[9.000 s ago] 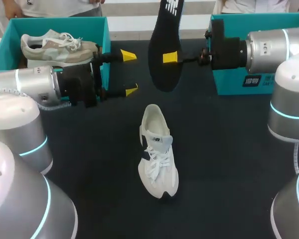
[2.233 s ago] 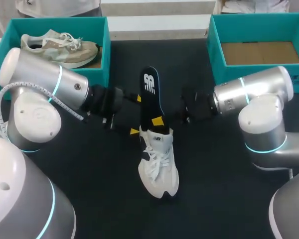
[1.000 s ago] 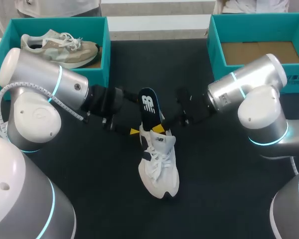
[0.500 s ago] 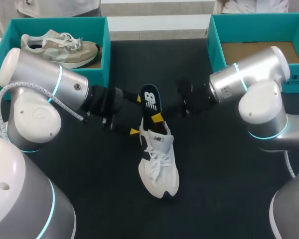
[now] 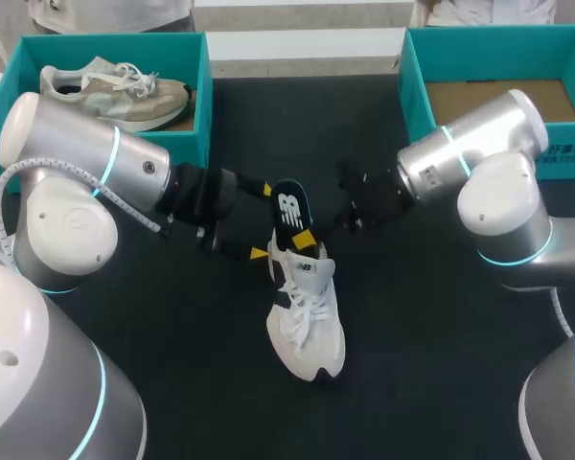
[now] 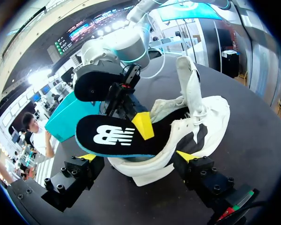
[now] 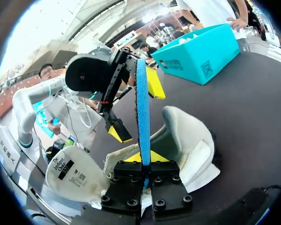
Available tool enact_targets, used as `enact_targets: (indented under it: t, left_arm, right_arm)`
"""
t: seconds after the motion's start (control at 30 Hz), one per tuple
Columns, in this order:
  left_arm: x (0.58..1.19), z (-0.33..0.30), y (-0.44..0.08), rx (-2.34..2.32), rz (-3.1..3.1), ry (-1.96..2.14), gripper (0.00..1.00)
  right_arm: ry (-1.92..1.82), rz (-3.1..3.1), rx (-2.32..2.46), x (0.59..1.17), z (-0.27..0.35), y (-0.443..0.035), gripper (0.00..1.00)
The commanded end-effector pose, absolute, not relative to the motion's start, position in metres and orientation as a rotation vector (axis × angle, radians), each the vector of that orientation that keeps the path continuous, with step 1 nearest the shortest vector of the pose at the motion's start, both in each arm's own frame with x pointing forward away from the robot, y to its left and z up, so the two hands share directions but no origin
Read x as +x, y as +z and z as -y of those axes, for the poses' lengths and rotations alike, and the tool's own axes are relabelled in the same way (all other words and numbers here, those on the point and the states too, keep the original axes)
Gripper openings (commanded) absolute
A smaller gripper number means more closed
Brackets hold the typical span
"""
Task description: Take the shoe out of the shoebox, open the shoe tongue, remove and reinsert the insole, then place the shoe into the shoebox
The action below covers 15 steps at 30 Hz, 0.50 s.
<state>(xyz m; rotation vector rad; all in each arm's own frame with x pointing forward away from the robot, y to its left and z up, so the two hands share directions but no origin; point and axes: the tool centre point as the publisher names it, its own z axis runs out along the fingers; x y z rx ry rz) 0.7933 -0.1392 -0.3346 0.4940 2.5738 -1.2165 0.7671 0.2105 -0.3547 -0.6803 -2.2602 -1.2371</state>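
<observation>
Insole (image 5: 289, 206) lower, toe hidden inside shoe (image 5: 307, 316)

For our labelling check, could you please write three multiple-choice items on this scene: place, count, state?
1. The beige-and-grey laced sneaker lies: A in the left teal cardboard box; B in the right box; C on the table.
2. Shoes in view: A one; B two; C three.
3. My right jaws: A open, empty; B shut on the black blue-edged insole; C shut on a lace.
1 A, box walls surround it. 2 B, sneaker plus white laced trainer. 3 B, they pinch the insole edge-on.
</observation>
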Motion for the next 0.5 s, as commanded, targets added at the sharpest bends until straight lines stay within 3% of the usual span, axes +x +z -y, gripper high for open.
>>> enact_targets:
  t: [0.03,0.17,0.3,0.33,0.5]
  left_arm:
    - [0.793,0.14,-0.335,0.495,-2.578,-1.21,1.0]
    - [0.793,0.14,-0.335,0.495,-2.578,-1.21,1.0]
    - [0.793,0.14,-0.335,0.495,-2.578,-1.21,1.0]
    - [0.793,0.14,-0.335,0.495,-2.578,-1.21,1.0]
    - [0.793,0.14,-0.335,0.495,-2.578,-1.21,1.0]
  right_arm:
    - [-1.229,2.245,-0.718,0.747,-0.209,-0.36,0.0]
    - [-1.219,2.246,-0.725,0.745,-0.211,-0.361,0.0]
    - [-1.244,2.276,-0.698,0.759,-0.212,-0.354,0.28]
    - [-1.243,2.289,-0.688,0.764,-0.213,-0.352,0.31]
    - [-1.247,2.325,-0.63,0.785,-0.218,-0.345,0.33]
